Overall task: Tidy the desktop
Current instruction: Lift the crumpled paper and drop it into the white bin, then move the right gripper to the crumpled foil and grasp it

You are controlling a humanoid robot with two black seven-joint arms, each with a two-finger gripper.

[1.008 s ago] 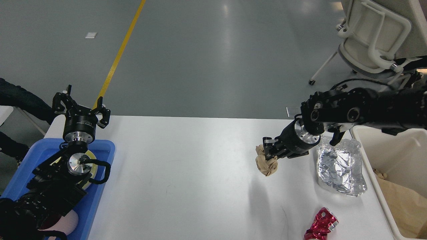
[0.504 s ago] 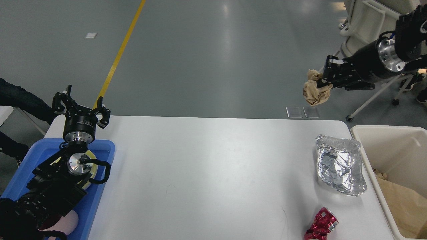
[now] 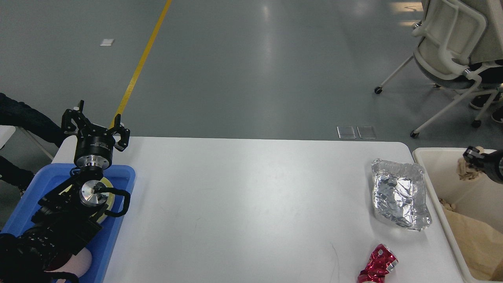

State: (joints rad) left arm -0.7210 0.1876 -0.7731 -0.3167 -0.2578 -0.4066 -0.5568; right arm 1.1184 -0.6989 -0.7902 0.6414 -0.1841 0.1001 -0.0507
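The white desktop [image 3: 243, 204] fills the middle of the head view. On its right part lie a crumpled foil tray [image 3: 399, 196] and a crushed red can [image 3: 379, 265]. My left gripper [image 3: 96, 125] is open and empty, held above the table's far left corner over the blue tray. My right gripper [image 3: 472, 155] shows only at the right edge, above the cream bin [image 3: 424, 157]. It is opening to let go of a crumpled brown paper wad [image 3: 466, 171] that hangs inside the bin's rim.
A blue plastic tray [image 3: 123, 182] at the left holds a yellow-and-white round thing under my left arm. The cream bin holds brown paper [image 3: 475, 239]. A white office chair [image 3: 452, 43] stands beyond the table's far right.
My right arm held the paper wad above the table, swung it high to the right, then brought it down over the cream bin. The left arm has not moved.
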